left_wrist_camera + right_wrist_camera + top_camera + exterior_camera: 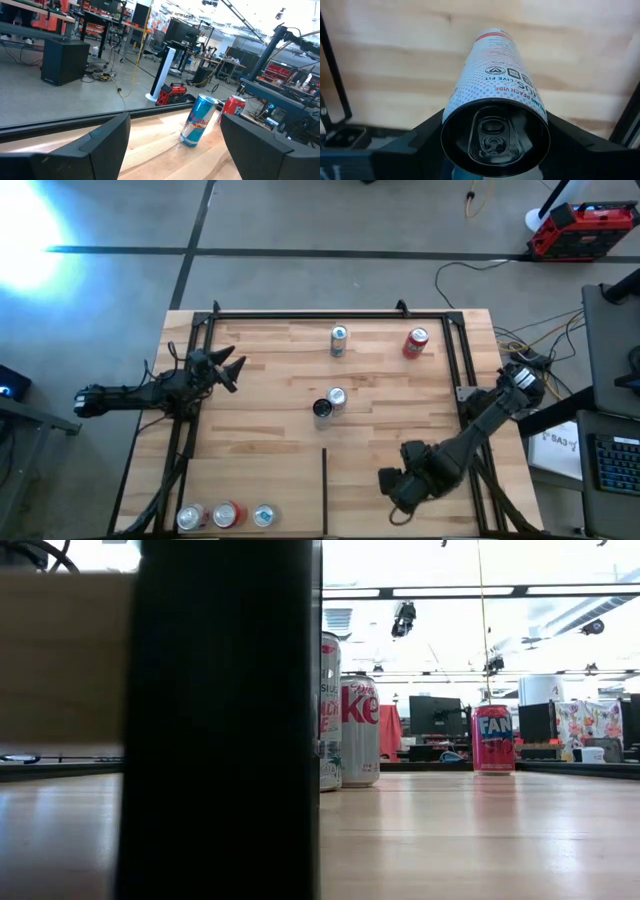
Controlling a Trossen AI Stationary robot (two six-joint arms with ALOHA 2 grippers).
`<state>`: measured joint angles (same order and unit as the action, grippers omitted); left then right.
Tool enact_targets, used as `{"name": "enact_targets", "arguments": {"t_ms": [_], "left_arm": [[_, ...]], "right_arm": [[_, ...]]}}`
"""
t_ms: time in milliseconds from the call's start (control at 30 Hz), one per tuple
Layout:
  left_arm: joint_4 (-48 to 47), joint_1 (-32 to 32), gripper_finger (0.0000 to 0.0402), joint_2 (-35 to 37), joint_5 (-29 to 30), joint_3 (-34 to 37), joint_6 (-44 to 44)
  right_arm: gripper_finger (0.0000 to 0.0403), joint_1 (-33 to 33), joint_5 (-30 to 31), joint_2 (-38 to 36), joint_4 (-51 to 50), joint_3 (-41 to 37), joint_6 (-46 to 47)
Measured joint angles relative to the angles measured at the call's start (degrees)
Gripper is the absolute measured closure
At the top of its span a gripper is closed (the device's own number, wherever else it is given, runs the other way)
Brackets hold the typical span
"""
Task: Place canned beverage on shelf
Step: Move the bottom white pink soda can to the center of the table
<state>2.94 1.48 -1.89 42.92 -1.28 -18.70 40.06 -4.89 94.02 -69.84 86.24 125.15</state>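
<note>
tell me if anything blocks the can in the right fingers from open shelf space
Nothing visible does. The right gripper holds a white can over the table's front right, and bare wood lies around it. The standing cans sit farther back or to the left, clear of it.

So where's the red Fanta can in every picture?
High view: red Fanta can, top right on the table.
Low view: right of middle.
Left wrist view: behind the Red Bull can.
Right wrist view: not there, only a peach can.
Shared landmark: the table's wood.
</note>
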Motion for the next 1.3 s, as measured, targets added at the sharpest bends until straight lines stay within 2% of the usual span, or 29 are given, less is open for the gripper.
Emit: {"name": "enact_targets", "arguments": {"t_ms": [767, 1100, 1300], "left_arm": [[0.0, -0.01, 0.0107, 0.0, 0.0, 0.0, 0.0], [0.0, 0.0, 0.0107, 0.0, 0.0, 0.0, 0.0], [0.0, 0.0, 0.0107, 0.0, 0.0, 0.0, 0.0]], "right_arm": [[0.0162, -26.91, 0.29, -0.48, -4.81, 5.01, -60.21], [0.0143, -34.09, -0.03, -0.48, -4.89, 5.01, -86.73], [0.0141, -34.88, -1.45, -0.21, -4.69, 5.03, -104.63]]}}
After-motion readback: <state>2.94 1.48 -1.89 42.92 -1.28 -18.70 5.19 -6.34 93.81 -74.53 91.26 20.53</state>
